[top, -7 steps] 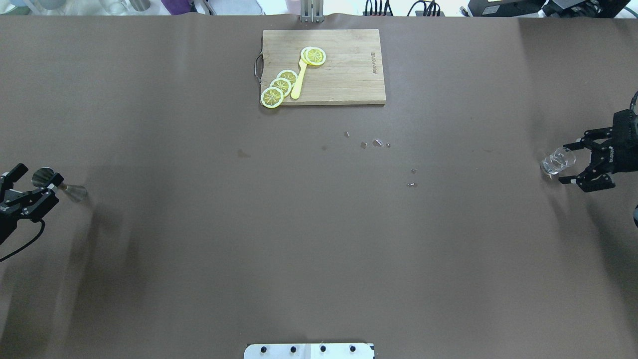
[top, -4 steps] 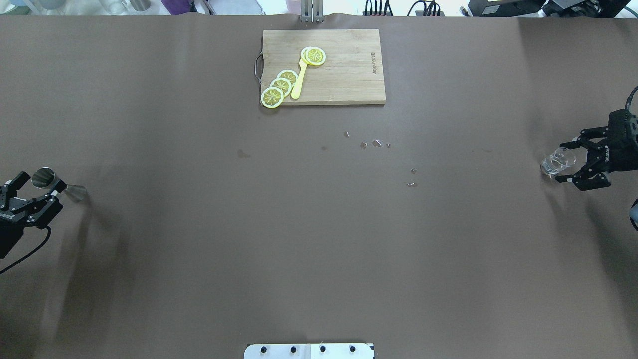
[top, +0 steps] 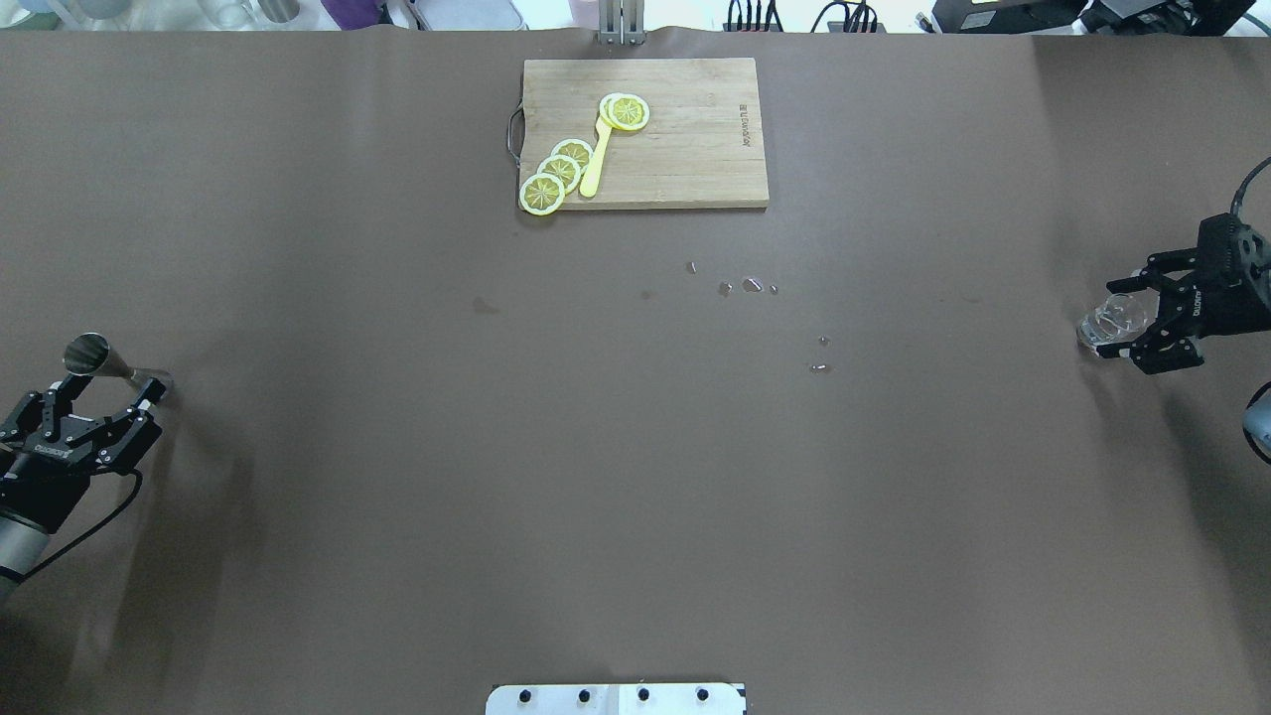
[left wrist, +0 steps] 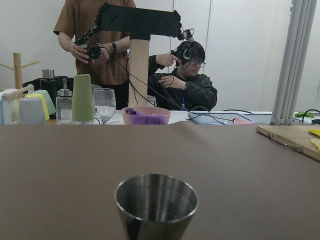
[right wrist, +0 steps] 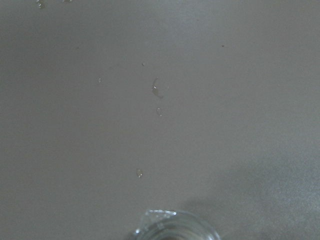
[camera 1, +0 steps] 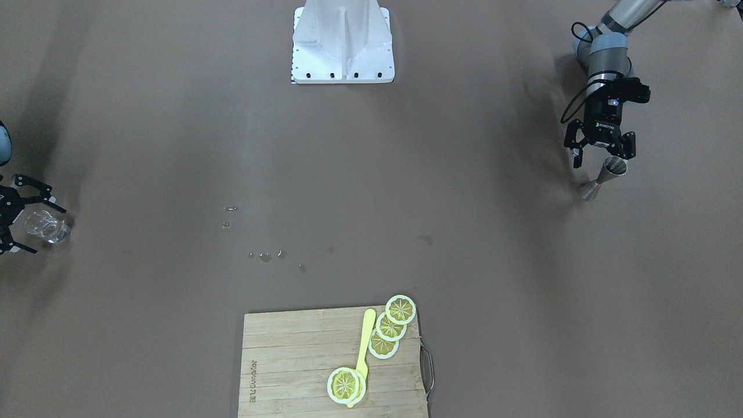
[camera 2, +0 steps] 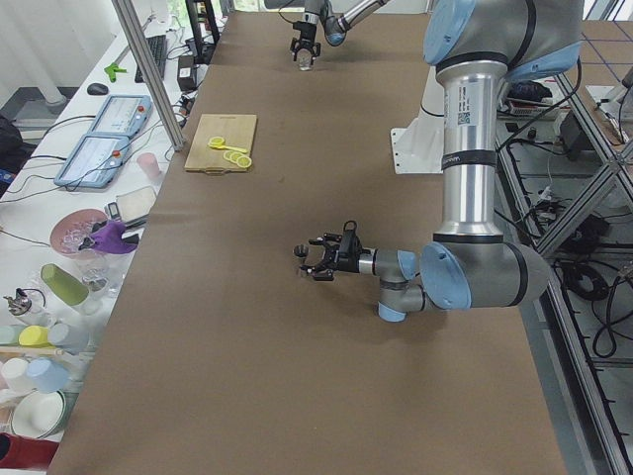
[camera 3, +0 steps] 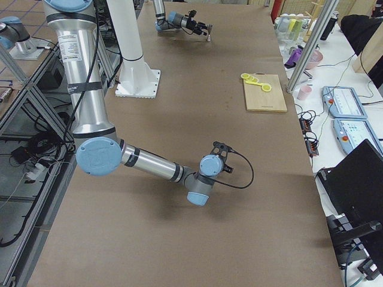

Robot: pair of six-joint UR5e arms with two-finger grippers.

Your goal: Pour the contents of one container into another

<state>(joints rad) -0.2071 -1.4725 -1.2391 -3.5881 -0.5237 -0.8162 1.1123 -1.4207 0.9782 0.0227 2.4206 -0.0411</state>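
Observation:
The grey-steel jigger (top: 107, 365) stands at the table's left edge, and its open cup fills the bottom of the left wrist view (left wrist: 156, 200). My left gripper (top: 107, 391) is open just on its near side, one finger on either side, touching nothing. In the front-facing view the jigger (camera 1: 603, 177) stands just beyond this gripper (camera 1: 602, 159). The clear glass (top: 1107, 323) stands at the right edge, partly between the spread fingers of my open right gripper (top: 1134, 321). The front-facing view shows the glass (camera 1: 45, 227) inside those fingers. Its rim (right wrist: 175, 227) shows in the right wrist view.
A wooden cutting board (top: 695, 149) with lemon slices (top: 561, 169) and a yellow utensil lies at the table's far middle. Water droplets (top: 752, 285) dot the brown cover right of centre. The white robot base (camera 1: 342, 43) is at the near edge. Operators stand beyond the table's far side.
My left gripper has come down a little and shifted slightly beside the jigger. The jigger stayed put. The right gripper has shifted slightly farther along the glass.

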